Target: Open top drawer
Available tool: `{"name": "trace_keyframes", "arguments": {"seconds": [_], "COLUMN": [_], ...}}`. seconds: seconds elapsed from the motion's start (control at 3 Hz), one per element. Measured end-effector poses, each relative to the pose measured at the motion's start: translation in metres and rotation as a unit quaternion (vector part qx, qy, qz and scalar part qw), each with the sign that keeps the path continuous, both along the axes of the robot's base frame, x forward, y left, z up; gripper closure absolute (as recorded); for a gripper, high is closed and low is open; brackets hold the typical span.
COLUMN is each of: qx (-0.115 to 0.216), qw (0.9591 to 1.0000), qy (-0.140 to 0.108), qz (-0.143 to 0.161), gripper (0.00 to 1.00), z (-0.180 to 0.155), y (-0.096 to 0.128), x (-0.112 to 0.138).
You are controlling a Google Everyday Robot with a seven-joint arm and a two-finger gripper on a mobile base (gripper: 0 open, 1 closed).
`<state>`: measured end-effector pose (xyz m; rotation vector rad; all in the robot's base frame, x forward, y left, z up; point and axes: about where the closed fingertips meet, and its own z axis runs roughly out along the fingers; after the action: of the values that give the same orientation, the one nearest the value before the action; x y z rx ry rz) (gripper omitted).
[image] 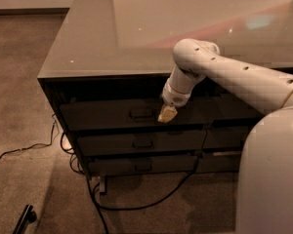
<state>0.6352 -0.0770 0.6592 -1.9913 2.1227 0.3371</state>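
Observation:
The top drawer [102,116] is the tallest dark front just under the desk top, with a small loop handle [140,113] at its centre. Its inside does not show. My gripper [167,114], with pale yellowish tips, hangs from the white arm [219,72] in front of the top drawer. It is level with the handle and a little to its right. I cannot tell whether it touches the drawer front.
Two shallower drawer fronts [136,144] [139,165] lie below. The glossy desk top [136,28] juts over them. Cables [136,206] trail on the carpet under the desk. A dark object [25,218] lies at the bottom left. My white body [271,179] fills the right.

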Motion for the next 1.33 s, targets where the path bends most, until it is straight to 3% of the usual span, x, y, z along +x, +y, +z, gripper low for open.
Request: {"name": "trace_keyframes", "arguments": {"seconds": [0.33,0.67,1.33], "qx": [0.000,0.000,0.000], "qw": [1.0000,1.0000,1.0000], "qy": [0.000,0.000,0.000], "qz": [0.000,0.000,0.000], "gripper": [0.88,0.86,0.40], "z": [0.007,0.015,0.021], "y": [0.000,0.000,0.000], "x": [0.000,0.000,0.000]}}
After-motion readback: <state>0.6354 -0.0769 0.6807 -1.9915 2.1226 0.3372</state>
